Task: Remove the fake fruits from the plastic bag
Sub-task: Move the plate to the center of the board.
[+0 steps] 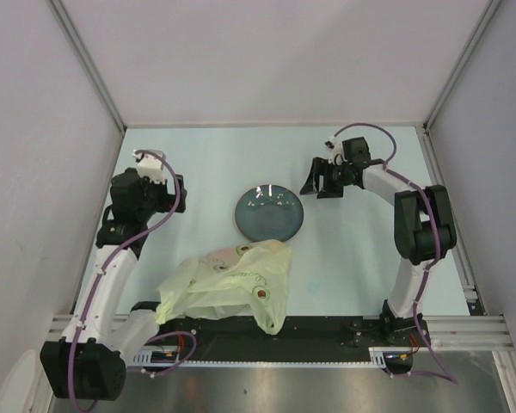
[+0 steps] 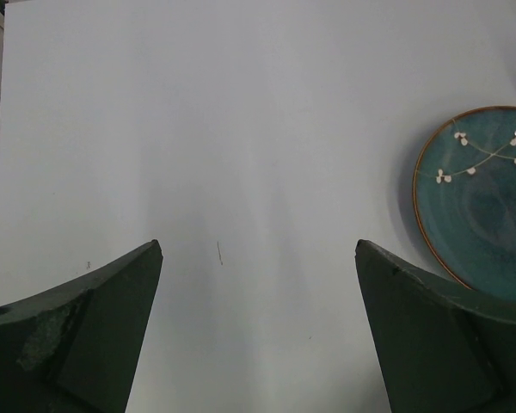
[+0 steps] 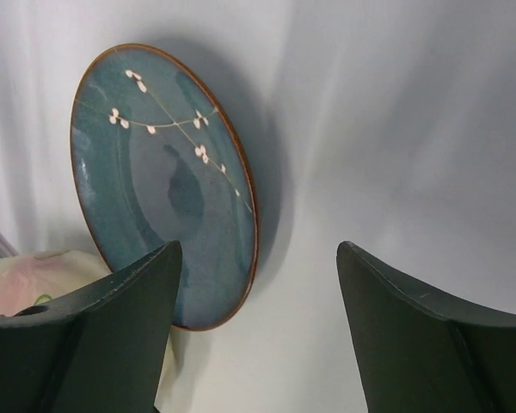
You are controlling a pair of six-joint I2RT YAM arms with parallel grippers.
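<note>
Yellow-green plastic bag (image 1: 228, 288) lies nearer to you than your left fingers (image 2: 95, 335) and right fingers (image 3: 430, 335), both spread and holding nothing. You cannot see the fake fruits. Pinch a loose bag edge and lift gently.

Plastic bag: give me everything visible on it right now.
The plastic bag is thin, crinkly, translucent film, pale yellow-green with a few round printed marks. It lies crumpled and slumped on the table near the front edge, between the two arm bases. One lobe hangs over the black rail. Its far corner reaches the blue plate, but I cannot tell whether they touch. Nothing inside can be made out through the film.
</note>
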